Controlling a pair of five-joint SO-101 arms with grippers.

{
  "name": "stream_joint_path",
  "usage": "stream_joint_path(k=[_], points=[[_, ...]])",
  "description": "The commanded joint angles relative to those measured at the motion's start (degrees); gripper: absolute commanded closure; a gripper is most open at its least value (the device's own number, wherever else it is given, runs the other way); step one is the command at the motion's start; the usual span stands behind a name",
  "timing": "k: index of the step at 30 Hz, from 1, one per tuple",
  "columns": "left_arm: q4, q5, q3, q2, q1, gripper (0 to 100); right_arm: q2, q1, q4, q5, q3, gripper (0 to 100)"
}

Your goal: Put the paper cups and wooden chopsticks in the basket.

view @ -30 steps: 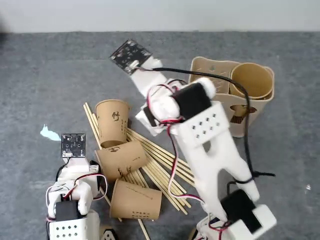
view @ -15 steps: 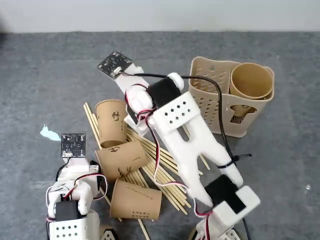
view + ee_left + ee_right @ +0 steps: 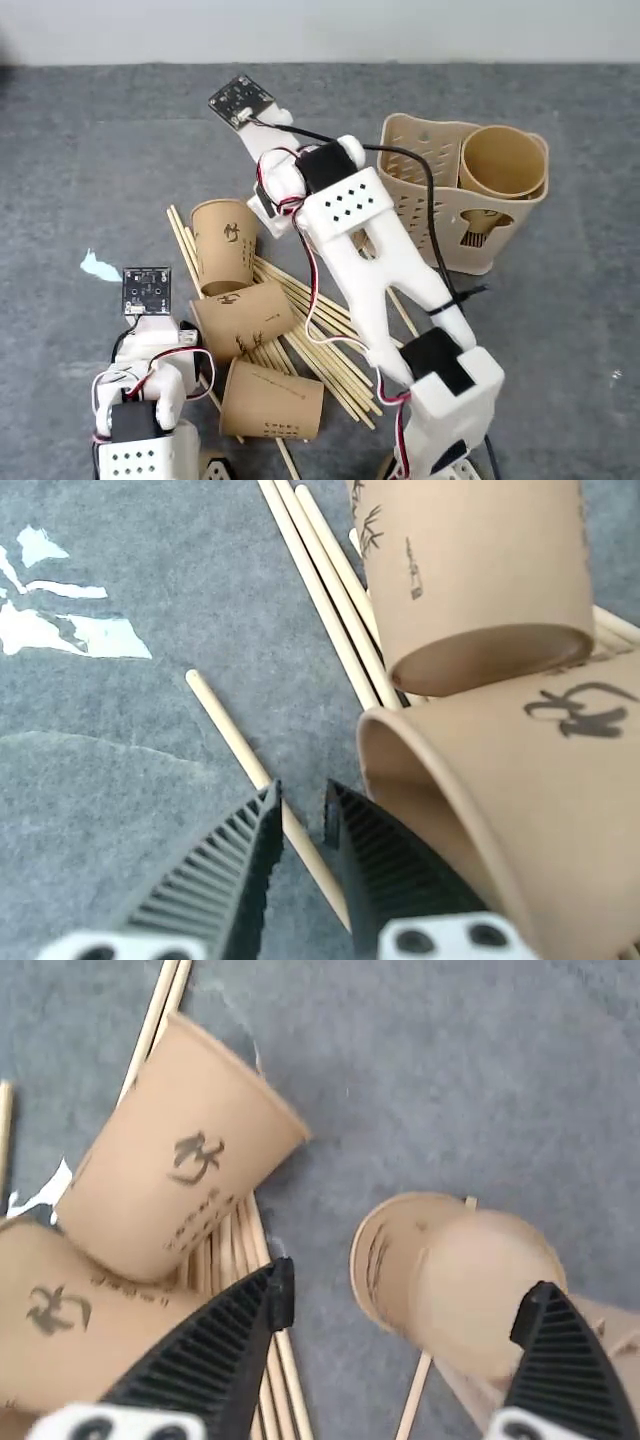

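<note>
Right hand [image 3: 408, 1288] wide apart over upside-down paper cup [image 3: 470, 1280], wooden chopsticks [image 3: 292, 1380] beside

Grey, felt-like fabric is covering the bench [image 3: 560, 330] from edge to edge in the high view. A pale, plain strip [image 3: 320, 30] is running along its far edge. 1 small light-blue scrap [image 3: 99, 266] is lying flat on the fabric at the left. Even light is casting only soft shadows.
</note>
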Motion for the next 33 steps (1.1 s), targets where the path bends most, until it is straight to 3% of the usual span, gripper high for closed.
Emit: stream_joint_path(k=[1,6,12,16,28,33], points=[[-0.53,-0.44,-0.57,-0.18,-0.44,92,1.45,1.10,-5.14,-0.62,-0.44,64.9],[-0.53,-0.44,-0.57,-0.18,-0.44,92,4.35,3.47,-7.52,-0.44,-0.53,64.9],[-0.53,-0.44,-0.57,-0.18,-0.44,92,4.44,7.16,-1.71,1.76,-2.20,64.9],[-0.53,-0.44,-0.57,-0.18,-0.44,92,4.70,6.90,3.56,2.90,-3.60,64.9],[-0.53,-0.44,-0.57,-0.18,-0.44,92,10.33,7.08,4.26,2.73,-3.78,64.9],[-0.53,-0.44,-0.57,-0.18,-0.44,92,9.89,5.23,5.67,3.08,-5.01,79.0]])
